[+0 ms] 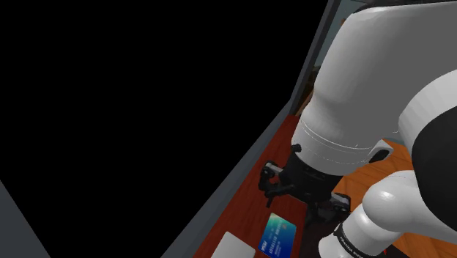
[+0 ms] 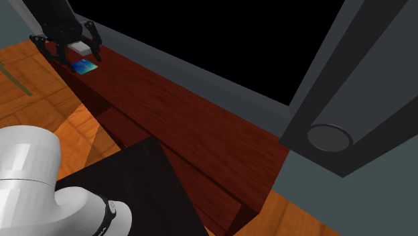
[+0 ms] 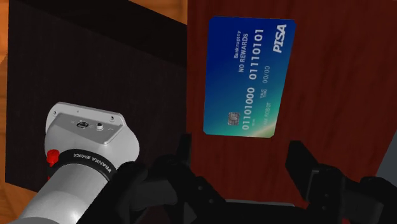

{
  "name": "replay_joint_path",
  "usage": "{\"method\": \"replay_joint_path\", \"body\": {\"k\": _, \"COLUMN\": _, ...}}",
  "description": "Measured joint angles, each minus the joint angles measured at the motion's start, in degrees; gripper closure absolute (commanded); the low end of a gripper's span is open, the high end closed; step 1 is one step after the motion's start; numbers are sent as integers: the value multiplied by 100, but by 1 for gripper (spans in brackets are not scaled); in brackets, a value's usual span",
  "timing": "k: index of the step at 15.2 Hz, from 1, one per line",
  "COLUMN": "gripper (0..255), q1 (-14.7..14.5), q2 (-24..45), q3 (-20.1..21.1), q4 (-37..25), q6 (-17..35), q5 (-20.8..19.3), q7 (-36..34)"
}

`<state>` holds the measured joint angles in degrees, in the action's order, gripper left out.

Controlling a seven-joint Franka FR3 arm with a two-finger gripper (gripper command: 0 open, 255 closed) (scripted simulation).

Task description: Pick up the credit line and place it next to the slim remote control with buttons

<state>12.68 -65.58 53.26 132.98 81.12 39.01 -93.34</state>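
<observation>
The credit card (image 3: 248,76) is blue fading to green, with white numbers. It lies flat on a dark red-brown wooden ledge (image 2: 187,107). My black gripper (image 3: 242,149) hangs just above the card's near edge, open, with nothing between its fingers (image 3: 184,149). In the shoulder view the gripper (image 1: 300,194) sits under the white forearm, with the card (image 1: 277,236) just below it. A flat pale-grey thing (image 1: 233,247) lies right beside the card; I cannot make out buttons on it. From the second exterior view, the gripper (image 2: 70,53) stands over the card (image 2: 84,66) and the pale thing (image 2: 82,46).
A grey frame (image 2: 201,74) runs along the ledge's far side, with a black area beyond it. A grey post with a round knob (image 2: 328,137) stands at the second exterior view's right. The black stand (image 2: 134,181) and an orange wood floor (image 2: 27,74) lie on the near side.
</observation>
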Motion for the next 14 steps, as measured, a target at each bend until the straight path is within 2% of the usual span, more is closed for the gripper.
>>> {"method": "replay_joint_path", "body": {"k": 5, "gripper": 0, "q1": 0, "q2": 0, "q3": 0, "q4": 0, "q6": 0, "q5": 0, "q7": 0}}
{"method": "replay_joint_path", "body": {"k": 9, "gripper": 0, "q1": 151, "q2": 229, "q3": -199, "q4": -619, "q6": -377, "q5": -218, "q7": -115}}
{"method": "replay_joint_path", "body": {"k": 14, "gripper": 0, "q1": 186, "q2": 290, "q3": -289, "q4": -763, "q6": -485, "q5": -308, "q7": -112}}
